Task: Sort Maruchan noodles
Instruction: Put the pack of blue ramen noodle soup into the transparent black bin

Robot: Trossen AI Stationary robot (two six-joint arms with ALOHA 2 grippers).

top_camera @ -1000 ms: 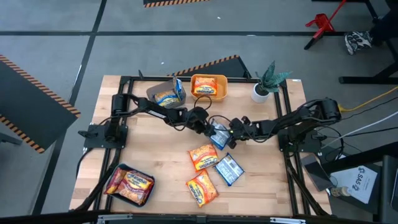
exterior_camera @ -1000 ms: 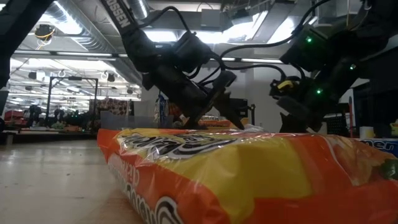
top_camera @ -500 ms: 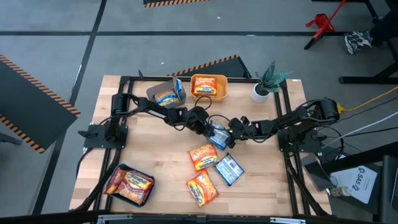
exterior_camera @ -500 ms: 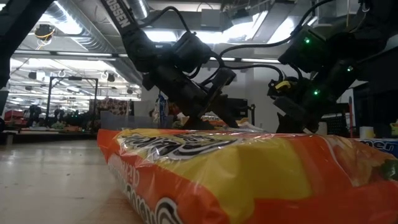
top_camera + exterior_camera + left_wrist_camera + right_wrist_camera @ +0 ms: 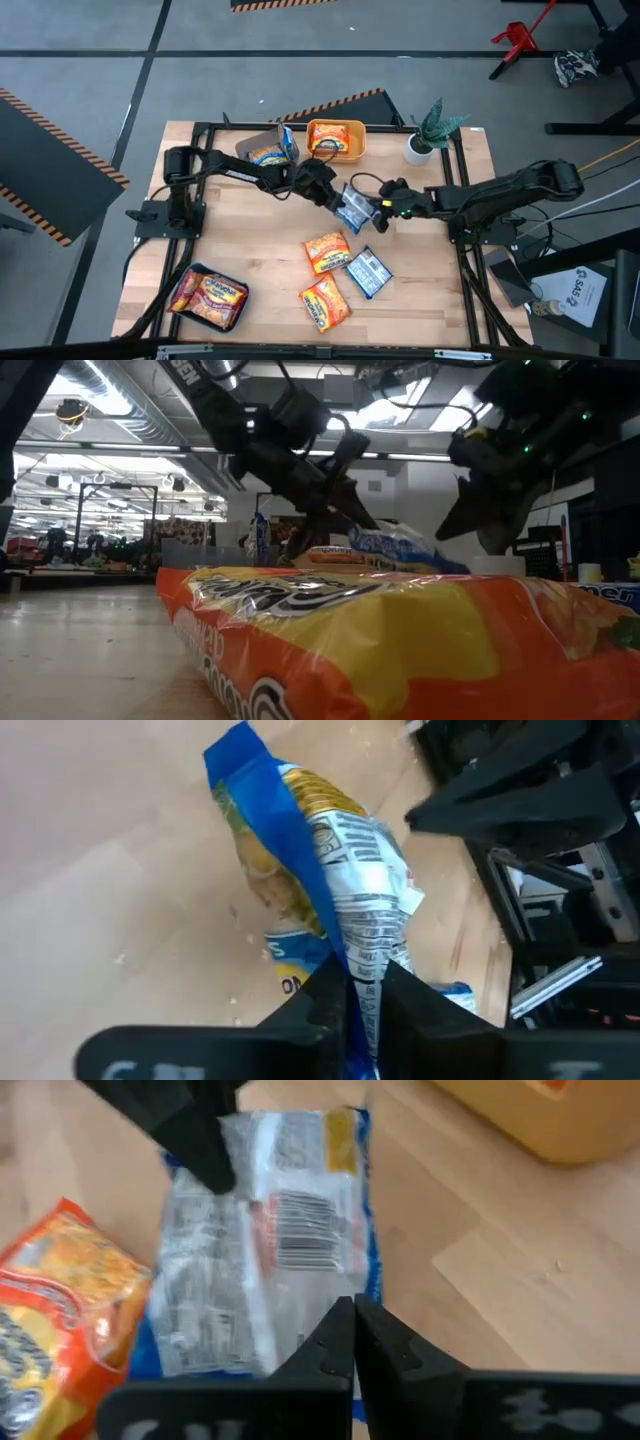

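Observation:
A blue noodle packet [image 5: 353, 210] is at the table's middle, with my left gripper [image 5: 337, 202] shut on it. My right gripper [image 5: 382, 213] is shut just to the packet's right; in the right wrist view its fingertips [image 5: 352, 1308] stand in front of the packet's silver back [image 5: 270, 1250]. I cannot tell whether it touches. Two orange packets [image 5: 326, 250] [image 5: 325, 303] and another blue packet [image 5: 368, 272] lie flat on the table nearer the front. My left gripper pinches the blue packet's crimped end seam [image 5: 366, 960] between its two fingers, coming from the table's left and slanting down. The packet stretches away from the fingers, tilted, its held end raised [image 5: 385, 540]. Whether its other end rests on the table I cannot tell.
A grey bin [image 5: 262, 150] holding a blue packet and a yellow-orange bin [image 5: 336, 138] with orange packets stand at the far edge. A teal bin [image 5: 210, 297] with packets sits near the front left. A potted plant [image 5: 428, 135] stands at the far right.
My left gripper has shut on the blue packet's end and raised it, so the packet now tilts up from the table. My right gripper, still shut, has moved straight up, still just beside the packet.

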